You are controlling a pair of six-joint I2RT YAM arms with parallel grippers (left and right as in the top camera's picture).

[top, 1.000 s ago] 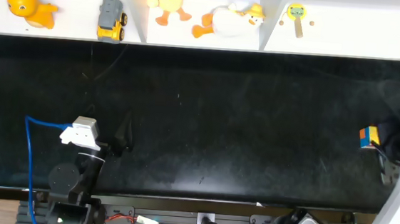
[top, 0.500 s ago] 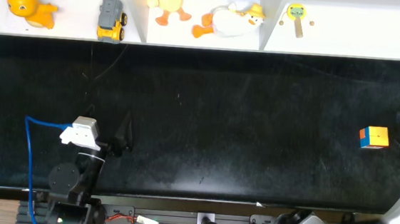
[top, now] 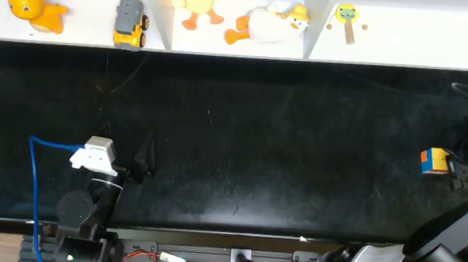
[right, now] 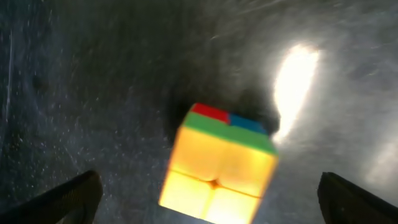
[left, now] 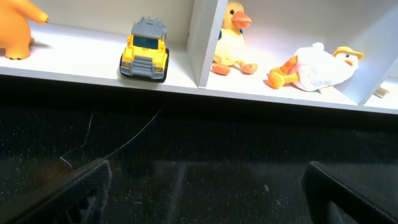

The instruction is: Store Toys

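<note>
The puzzle cube [top: 435,161] lies on the black table [top: 258,150] at its far right end, well apart from the white shelf [top: 240,48] along the back edge. It rests flat with its yellow face toward the right wrist camera, and a strip of green, red and blue shows along one side.

The right gripper [right: 208,202] hangs over it with both fingers spread wide. The cube sits between them, roughly centred, and touches neither finger.

The step in hand looks like the pick-up. The cube appears turned a little against the line of the fingers, so a small twist of the wrist would probably help — the pads should meet two opposite flat faces, not corners. After that, lower until the fingertips sit around mid-height on the cube, close evenly and lift straight up. A pinch that lands on a corner could spin the cube or let it squirt out sideways.

Farther out, the left gripper [left: 211,193] sits raised at the table's left with its fingers apart and nothing held. It faces the shelf, where a yellow toy truck [left: 145,50] and plush ducks [left: 233,37] already stand.
</note>
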